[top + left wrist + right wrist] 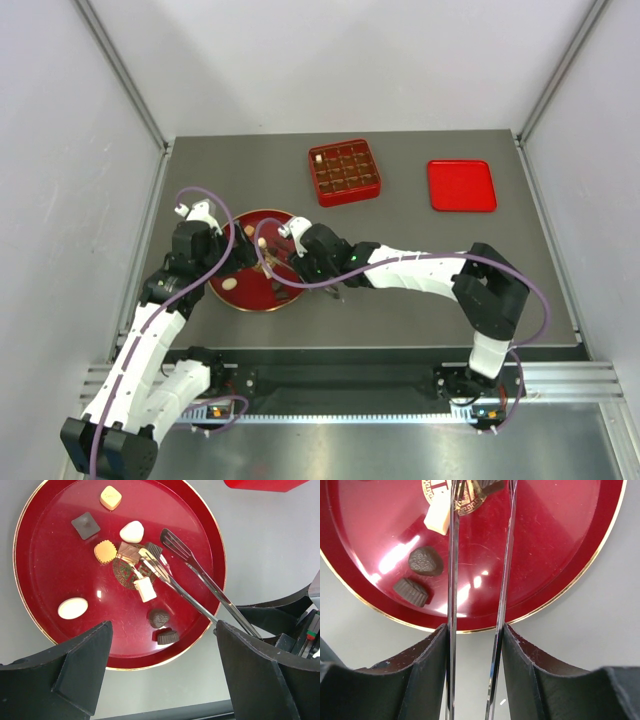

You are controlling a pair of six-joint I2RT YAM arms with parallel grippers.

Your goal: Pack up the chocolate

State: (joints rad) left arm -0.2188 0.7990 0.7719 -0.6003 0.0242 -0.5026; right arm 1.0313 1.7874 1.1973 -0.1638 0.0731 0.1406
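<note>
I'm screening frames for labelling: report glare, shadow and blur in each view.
Right wrist: broad white glare streaks on the red plate beside the chocolates; the tongs shine; its fingers are dark. Left wrist: only a small glint near plate centre, chocolates sharp. Top external: even light, faint shadows, chocolates too small to resolve.

Left arm [150,330], left of the red plate [222,292]: white shells, black joints. Right arm [420,270], right of plate, looked the same; a small green light [352,262] showed nearest the plate. Purple cable [545,305] looped along each. Fingers [75,675] were matte black wedges.
</note>
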